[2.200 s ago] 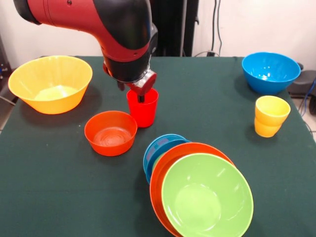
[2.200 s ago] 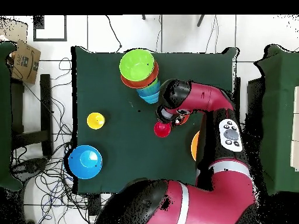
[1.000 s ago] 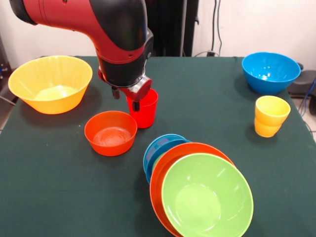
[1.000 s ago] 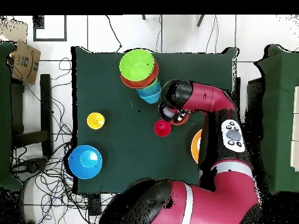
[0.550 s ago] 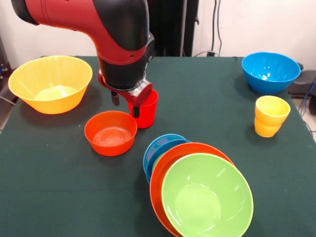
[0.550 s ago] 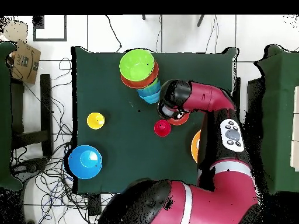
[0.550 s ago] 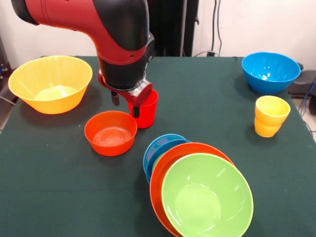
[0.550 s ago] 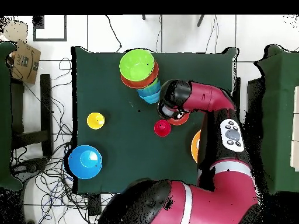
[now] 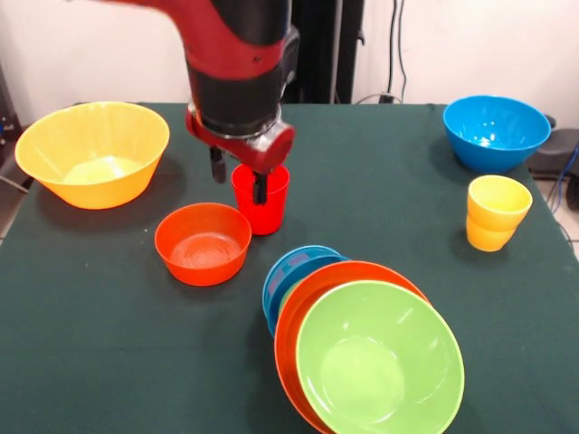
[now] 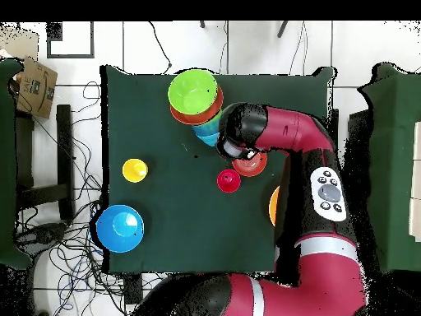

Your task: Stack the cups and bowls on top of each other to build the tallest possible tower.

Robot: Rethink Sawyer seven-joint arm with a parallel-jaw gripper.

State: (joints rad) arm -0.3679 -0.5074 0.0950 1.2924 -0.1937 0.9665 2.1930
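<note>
Gripper (image 9: 238, 181) hangs spread in the front view, one finger (image 9: 260, 188) hanging in front of the red cup (image 9: 261, 201), the other outside its rim. Just below it sits the small red-orange bowl (image 9: 203, 242); lower right, the tipped tower (image 9: 362, 344).

Overhead, the wrist hides the fingers; red cup (image 10: 229, 181) sits beside it.

The front view looks from across the table (image 9: 109, 362), close and slightly downward, toward the robot, whose arm (image 9: 237, 54) enters from the top; the overhead view looks straight down from high above, base at bottom; both share the whole green table (image 10: 164, 230).
</note>
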